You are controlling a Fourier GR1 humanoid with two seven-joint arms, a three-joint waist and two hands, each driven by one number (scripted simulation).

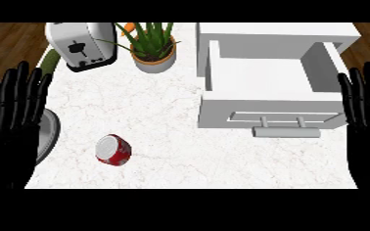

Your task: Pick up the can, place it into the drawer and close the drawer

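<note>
the fingers of the left hand point(22, 103) are straight and point up at the view's left edge, holding nothing. the right hand point(356, 100) rests the same way at the right edge, fingers straight and empty, just beside the drawer's side wall. between them, on the white marbled counter point(180, 103), the red can point(113, 150) sits toward the front left with its silver end showing, apart from both hands; whether it stands or leans i cannot tell. the white drawer point(267, 85) is pulled open at the right, nothing showing inside, its bar handle point(287, 132) toward the robot. a toaster point(81, 45) and a potted plant point(153, 46) sit behind. by my judgement nothing is done yet: picking up, placing and closing all remain.
</note>
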